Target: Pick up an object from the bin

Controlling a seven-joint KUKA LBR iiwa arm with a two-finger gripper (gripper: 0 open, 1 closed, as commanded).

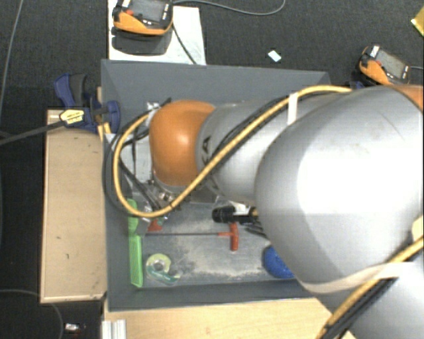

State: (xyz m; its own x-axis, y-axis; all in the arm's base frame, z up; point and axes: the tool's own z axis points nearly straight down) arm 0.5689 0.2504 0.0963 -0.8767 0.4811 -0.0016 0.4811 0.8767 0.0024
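Robotics lab: a silver robot arm (331, 172) trailing yellow cable (116, 173) leans over a grey metal bin (218, 78), orange handheld units (141, 16) lying nearby on dark carpet (40, 40)

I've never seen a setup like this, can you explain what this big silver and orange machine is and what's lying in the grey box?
The big silver shape is a robot arm, reaching in from the right; the orange cover and yellow cable are parts of it. One camera looks down on a grey metal bin from above, slightly sideways. Its job: pick one thing out. On the bin's floor lie a long green bar at the left, a clear tape roll beside it, an orange-red T-shaped piece, a black marker, and a blue thing partly under the arm. The gripper sits below the orange cover, over the bin's left part; whether it holds anything I cannot tell.
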